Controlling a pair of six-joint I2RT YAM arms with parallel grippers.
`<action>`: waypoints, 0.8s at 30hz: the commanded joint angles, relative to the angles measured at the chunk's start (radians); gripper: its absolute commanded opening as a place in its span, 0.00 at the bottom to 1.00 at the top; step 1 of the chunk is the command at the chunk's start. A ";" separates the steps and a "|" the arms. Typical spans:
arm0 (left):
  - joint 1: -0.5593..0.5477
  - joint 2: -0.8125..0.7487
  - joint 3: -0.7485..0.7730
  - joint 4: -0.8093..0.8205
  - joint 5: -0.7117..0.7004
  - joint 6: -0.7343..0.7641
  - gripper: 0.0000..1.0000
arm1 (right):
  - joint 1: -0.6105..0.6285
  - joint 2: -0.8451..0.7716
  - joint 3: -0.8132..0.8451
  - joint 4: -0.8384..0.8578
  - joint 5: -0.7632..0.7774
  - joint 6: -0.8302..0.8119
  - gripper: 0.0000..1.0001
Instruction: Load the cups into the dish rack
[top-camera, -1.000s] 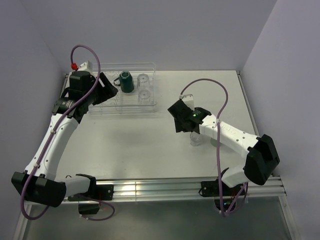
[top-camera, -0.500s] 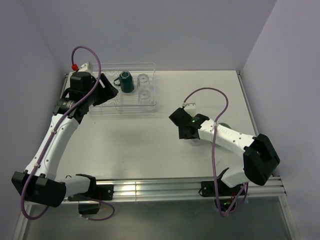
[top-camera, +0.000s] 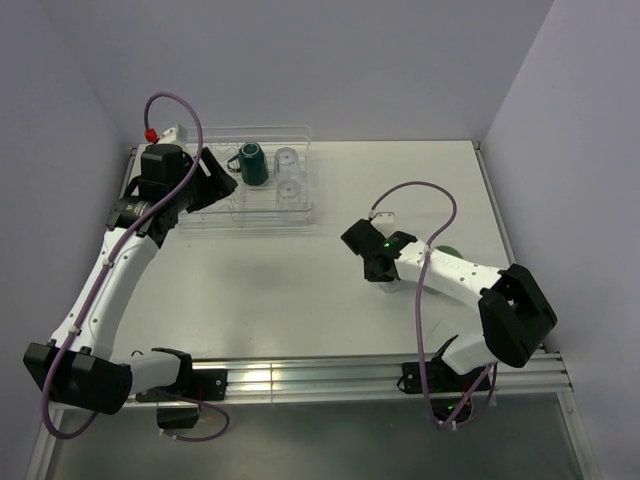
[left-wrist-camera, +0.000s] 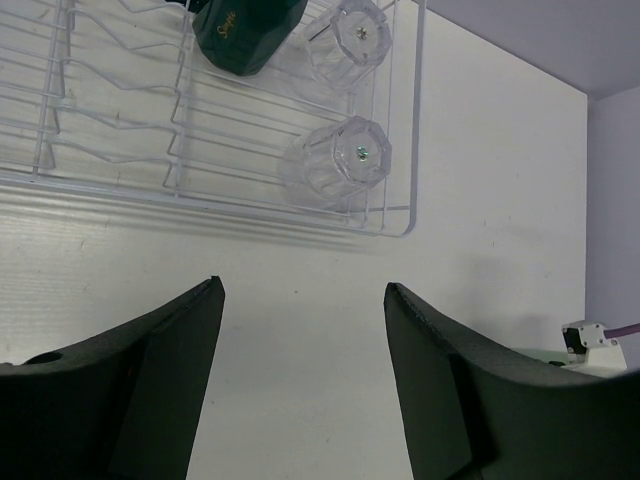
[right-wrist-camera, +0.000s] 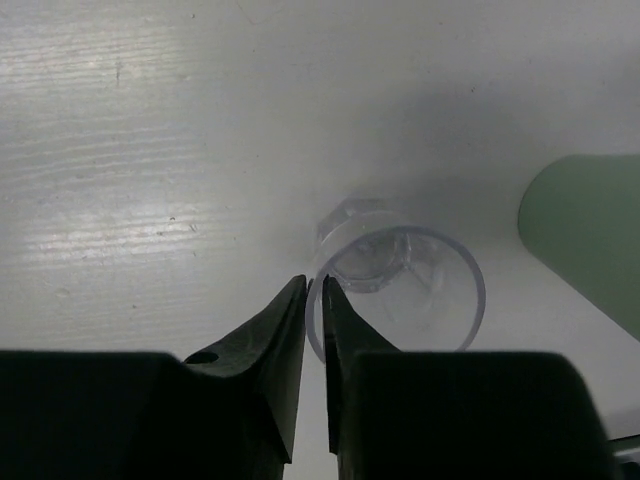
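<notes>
- The rack (left-wrist-camera: 120, 130) stood at the far left of the table (top-camera: 290, 290), close to the back wall.
- The green mug (left-wrist-camera: 245, 35) sat inside the rack, left of the two tumblers.
- The far tumbler (left-wrist-camera: 350, 30) and the near tumbler (left-wrist-camera: 335, 165) occupied the right end of the rack, one behind the other. Both had their bases turned up.
- The left gripper (left-wrist-camera: 302, 290) hung at the left end of the rack. Its fingers were spread wide apart and nothing was between them.
- The right gripper (right-wrist-camera: 312, 285) was low over the right half of the table, well apart from the rack.
- Its fingers were drawn almost together and clamped on the wall of the loose tumbler (right-wrist-camera: 420, 285), one finger inside the rim and the other outside.
- The loose tumbler was upright, mouth up, outside the rack. Whether its base touched the table could not be told.
- The mint cup (right-wrist-camera: 590, 235) stood near the loose tumbler on its right, apart from it. In the top view the right arm hid most of it.
</notes>
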 joint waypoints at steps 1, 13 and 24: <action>0.005 0.001 -0.006 0.037 0.016 0.010 0.72 | -0.014 0.025 -0.008 0.043 0.008 0.009 0.17; 0.005 0.020 0.006 0.041 0.066 0.014 0.75 | -0.042 0.022 0.317 0.042 -0.113 -0.088 0.00; 0.012 0.012 -0.028 0.211 0.328 -0.033 0.97 | -0.099 0.168 0.725 0.310 -0.749 -0.068 0.00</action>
